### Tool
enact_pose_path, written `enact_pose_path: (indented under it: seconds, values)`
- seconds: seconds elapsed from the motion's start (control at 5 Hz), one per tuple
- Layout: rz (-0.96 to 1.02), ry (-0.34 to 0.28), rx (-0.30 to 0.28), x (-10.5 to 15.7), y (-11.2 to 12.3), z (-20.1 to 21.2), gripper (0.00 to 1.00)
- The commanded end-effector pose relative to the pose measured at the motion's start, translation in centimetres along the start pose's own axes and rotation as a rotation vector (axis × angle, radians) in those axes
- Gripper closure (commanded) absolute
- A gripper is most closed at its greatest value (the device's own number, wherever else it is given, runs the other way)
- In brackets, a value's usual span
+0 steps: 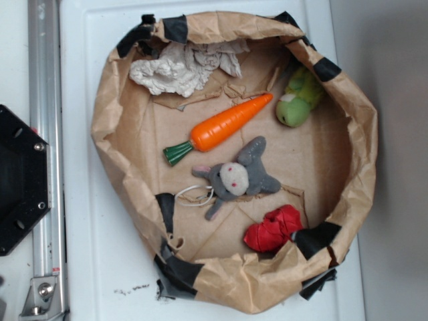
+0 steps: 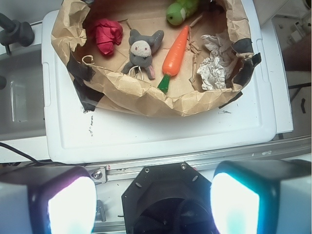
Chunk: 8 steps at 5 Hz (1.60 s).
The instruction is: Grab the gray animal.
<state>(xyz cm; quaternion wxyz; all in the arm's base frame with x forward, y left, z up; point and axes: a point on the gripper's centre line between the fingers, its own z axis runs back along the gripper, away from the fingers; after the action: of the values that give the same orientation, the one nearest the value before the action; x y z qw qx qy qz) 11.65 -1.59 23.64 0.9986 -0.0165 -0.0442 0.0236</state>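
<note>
Gray animal (image 1: pixel 235 177): soft plush bunny, long ears, pale face, white string loop (image 1: pixel 194 196) at its side. It lies flat near the middle of the crumpled brown paper basin (image 1: pixel 107 114), whose rim is patched with black tape, set on the white bench (image 2: pixel 161 134). Just beside it: a smooth orange carrot (image 1: pixel 227 124). Near it: a glossy red lump (image 1: pixel 273 229). Pincer (image 2: pixel 153 200): fingers wide apart, glowing pads, holding nothing, well apart from the bunny, outside the basin.

gray plush bunny (image 1: pixel 235 178) (image 2: pixel 141 51), cream face up, lying flat
</note>
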Motion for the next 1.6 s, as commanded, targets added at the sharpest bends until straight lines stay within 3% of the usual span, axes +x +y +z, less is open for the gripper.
enact_pose_path:
  seconds: [0.0,0.2,0.4,0.6,0.8,1.0,1.2,1.4]
  values:
    - [0.000,0.000,0.000,0.0,0.0,0.0,0.00]
    - [0.125,-0.011,0.087,4.6,0.7,-4.6,0.00]
    - [0.342,-0.118,0.031,7.7,2.6,-7.4,0.00]
    - [0.465,-0.147,-0.058,10.1,3.5,-10.5,0.00]
    - [0.549,-0.085,-0.061,12.6,2.7,-15.4,0.00]
    - [0.492,-0.046,-0.048,13.9,-0.5,-18.9,0.00]
    - [0.431,0.022,-0.049,13.6,-4.3,-22.8,0.00]
    - [0.389,0.057,-0.054,13.3,-6.4,-24.5,0.00]
